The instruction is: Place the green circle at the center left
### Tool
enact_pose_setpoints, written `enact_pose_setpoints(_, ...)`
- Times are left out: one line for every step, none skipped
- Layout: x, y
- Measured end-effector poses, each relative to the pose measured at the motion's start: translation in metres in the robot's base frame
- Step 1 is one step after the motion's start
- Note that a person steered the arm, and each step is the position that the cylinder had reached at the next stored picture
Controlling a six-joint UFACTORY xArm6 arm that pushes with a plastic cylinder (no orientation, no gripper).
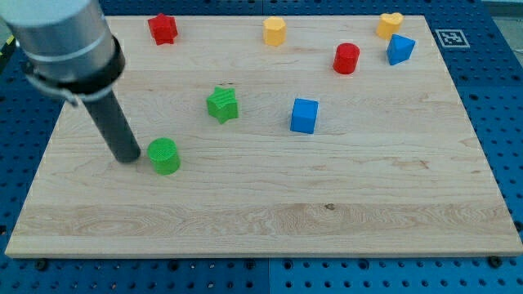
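Note:
The green circle (164,155) is a short green cylinder on the wooden board, left of the middle. My tip (128,157) is the lower end of the dark rod; it rests on the board just to the left of the green circle, very close to it or touching it. The rod rises up and to the left into the grey arm body at the view's top left.
A green star (222,104) lies up and right of the circle. A blue cube (304,115) sits near the centre. Along the top are a red star (163,28), yellow block (274,31), red cylinder (346,58), yellow heart (390,24), blue block (400,49).

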State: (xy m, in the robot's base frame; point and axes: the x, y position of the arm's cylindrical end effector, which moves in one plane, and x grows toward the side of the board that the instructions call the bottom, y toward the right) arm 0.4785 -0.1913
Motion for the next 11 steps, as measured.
enact_pose_setpoints(0.026,-0.001)
enact_pose_setpoints(0.086,0.005)
enact_pose_setpoints(0.090,0.049)
enact_pose_setpoints(0.050,0.057)
enact_pose_setpoints(-0.008,0.038)
enact_pose_setpoints(-0.018,0.032)
enact_pose_setpoints(-0.003,0.060)
enact_pose_setpoints(-0.024,0.093)
enact_pose_setpoints(-0.054,0.080)
enact_pose_setpoints(-0.055,0.037)
enact_pose_setpoints(-0.055,0.017)
